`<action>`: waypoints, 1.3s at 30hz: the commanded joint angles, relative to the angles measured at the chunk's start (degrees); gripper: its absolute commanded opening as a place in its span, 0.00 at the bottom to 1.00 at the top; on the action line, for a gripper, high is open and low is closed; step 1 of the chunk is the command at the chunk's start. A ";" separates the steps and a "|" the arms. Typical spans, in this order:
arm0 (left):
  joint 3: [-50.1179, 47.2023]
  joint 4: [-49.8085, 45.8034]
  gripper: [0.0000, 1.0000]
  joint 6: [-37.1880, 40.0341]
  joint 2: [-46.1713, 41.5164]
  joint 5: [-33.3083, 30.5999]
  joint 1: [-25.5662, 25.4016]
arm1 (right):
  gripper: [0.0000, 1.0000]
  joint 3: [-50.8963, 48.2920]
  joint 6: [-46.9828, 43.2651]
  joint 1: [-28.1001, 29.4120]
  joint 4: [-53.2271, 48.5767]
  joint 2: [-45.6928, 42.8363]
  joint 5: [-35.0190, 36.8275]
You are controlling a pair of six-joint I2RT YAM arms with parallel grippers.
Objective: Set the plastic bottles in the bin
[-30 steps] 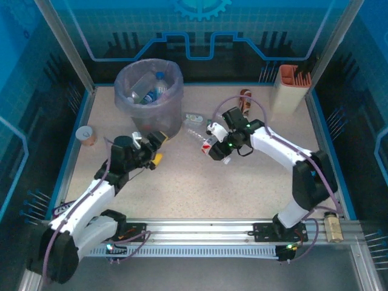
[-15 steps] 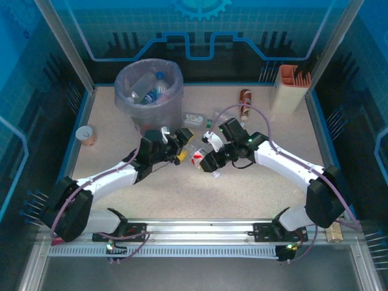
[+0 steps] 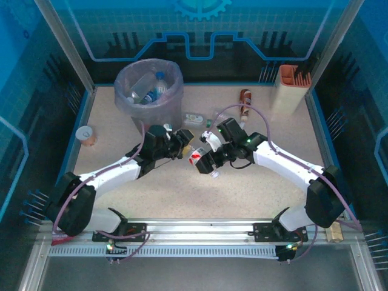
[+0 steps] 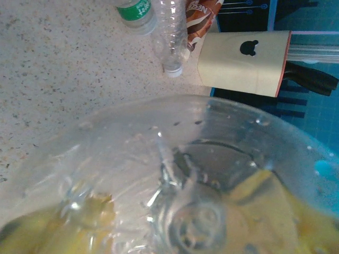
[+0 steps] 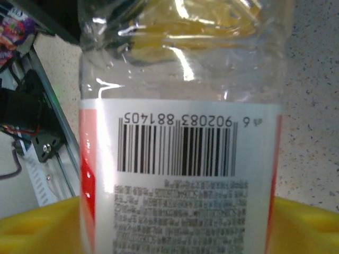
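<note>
Table (image 3: 242, 194): both arms meet at centre. Bin (image 3: 156, 119): upright at far left, liner fitted, several binned bottles (image 3: 148, 91) inside, so part of the job is done. Left gripper (image 3: 183, 142) & right gripper (image 3: 206, 160) face each other mid-table w/ one red-labelled bottle (image 3: 196, 156) between them, near the bin but not over it. Left wrist view: fingers closed round its clear end, apparently grasping. Right wrist view: label sits betw. the yellow fingers; gripping or let go, cannot tell. Judged a hand-over, this bottle not yet binned. Outstanding, besides it: clear bottle (image 3: 194, 117) just right of bin, brown-labelled bottle (image 3: 245, 99) nr far edge, green-labelled bottle (image 4: 136, 9). Est. past halfway, not complete.
</note>
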 commanded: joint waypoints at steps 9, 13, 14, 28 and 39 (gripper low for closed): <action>17.57 -25.51 0.54 21.31 -13.30 -3.17 -0.36 | 1.00 23.85 -3.10 -9.02 -28.81 -2.03 14.44; 29.81 -35.39 0.50 29.86 -13.98 -5.35 1.61 | 1.00 21.76 -4.35 -12.32 -30.29 -3.12 13.14; 33.81 -38.49 0.50 33.21 -13.22 -5.96 2.42 | 1.00 20.58 -4.60 -12.34 -29.96 -3.13 13.72; 68.68 -49.54 0.45 50.01 4.06 -9.53 22.61 | 1.00 11.80 -5.35 -12.51 -26.36 -4.96 13.22; 88.39 -62.11 0.46 65.05 23.19 -20.63 28.17 | 1.00 4.02 -2.23 -11.62 -22.43 -9.61 13.26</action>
